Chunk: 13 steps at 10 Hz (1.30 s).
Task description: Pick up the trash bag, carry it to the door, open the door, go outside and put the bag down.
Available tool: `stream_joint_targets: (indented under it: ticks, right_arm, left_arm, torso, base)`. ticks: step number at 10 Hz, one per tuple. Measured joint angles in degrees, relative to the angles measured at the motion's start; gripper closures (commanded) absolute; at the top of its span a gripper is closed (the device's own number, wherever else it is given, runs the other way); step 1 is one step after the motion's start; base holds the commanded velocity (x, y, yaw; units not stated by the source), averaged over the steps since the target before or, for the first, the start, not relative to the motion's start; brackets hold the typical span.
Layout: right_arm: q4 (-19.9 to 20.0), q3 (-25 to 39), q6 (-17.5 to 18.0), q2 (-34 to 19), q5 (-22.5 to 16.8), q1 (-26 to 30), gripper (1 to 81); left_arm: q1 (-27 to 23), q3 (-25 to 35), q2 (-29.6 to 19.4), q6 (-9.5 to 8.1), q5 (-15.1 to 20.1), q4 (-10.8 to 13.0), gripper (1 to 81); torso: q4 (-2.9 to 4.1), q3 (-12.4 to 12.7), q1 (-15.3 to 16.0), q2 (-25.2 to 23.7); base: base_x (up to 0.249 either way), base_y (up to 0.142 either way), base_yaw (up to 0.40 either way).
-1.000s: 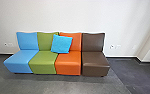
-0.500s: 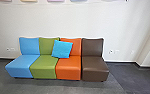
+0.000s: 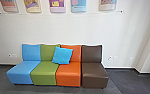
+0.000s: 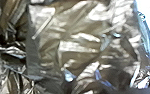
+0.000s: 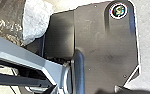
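Shiny, crumpled dark plastic of the trash bag [image 4: 76, 47] shows large and very near in the left wrist view, with bright glints on its folds. In the right wrist view, part of the trash bag [image 5: 6, 18] lies beside the robot's dark plate, with a whitish, lumpy portion next to the dark film. How my left gripper holds or touches the bag cannot be made out. The state of my right gripper cannot be told either.
Ahead in the head view, a row of blue, green, orange and brown seats [image 3: 94, 72] stands against a white wall [image 3: 66, 30], a bright blue cushion [image 3: 62, 55] on it. Several colourful posters [image 3: 78, 5] hang above. Dark floor [image 3: 127, 81] extends at the right.
The head camera's picture has shifted: the seats sit lower and slightly smaller, and the posters have come into sight at the top. The cushion rests on the seats as before.
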Motion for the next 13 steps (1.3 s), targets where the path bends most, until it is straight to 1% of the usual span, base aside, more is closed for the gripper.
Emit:
stream_joint_targets:
  ticks: [2,3,5,8,9,11,13]
  right_arm:
    - [0.06,-0.79,0.0,0.01,0.45,-0.11,1.0]
    - [0.09,-2.34,0.0,0.01,0.72,-0.33,1.0]
    - [0.09,-4.49,0.02,-0.16,0.74,-0.83,1.0]
    - [0.09,-4.46,0.02,1.28,0.94,-0.44,1.0]
    - [0.09,-4.46,0.02,1.33,0.89,-0.48,1.0]
    - [0.09,-4.49,0.02,1.28,1.13,-0.2,1.0]
    - [0.09,-4.49,0.05,1.39,1.05,-0.5,1.0]
  left_arm:
    - [0.04,-0.35,-0.02,0.0,0.0,0.06,81.1]
    - [0.04,-0.46,-0.05,0.0,-0.05,0.24,81.1]
    - [1.02,-0.55,-0.05,-0.04,-0.46,1.43,81.1]
    - [0.94,-0.57,0.02,-0.17,-0.73,1.48,81.1]
    - [0.98,-0.83,0.22,-0.17,-0.82,1.48,81.1]
    - [0.95,-1.68,0.77,-0.17,-0.73,1.51,81.1]
    - [1.16,-2.23,1.12,-0.17,-0.4,1.84,81.1]
  torso:
    - [0.0,0.7,-1.51,2.62]
    - [0.0,0.94,-2.42,4.3]
    - [0.0,1.07,-4.43,8.04]
    - [0.0,1.18,-7.32,13.5]
    - [0.0,1.64,-7.94,14.77]
    - [0.0,4.24,-9.71,17.7]
    - [0.0,7.72,-11.73,21.33]
  base:
    - [0.0,0.0,0.0]
    - [0.0,0.0,0.0]
    - [0.0,0.0,0.0]
    - [0.0,0.0,0.0]
    - [0.0,0.0,0.0]
    - [0.0,0.0,0.0]
    - [0.0,0.0,0.0]
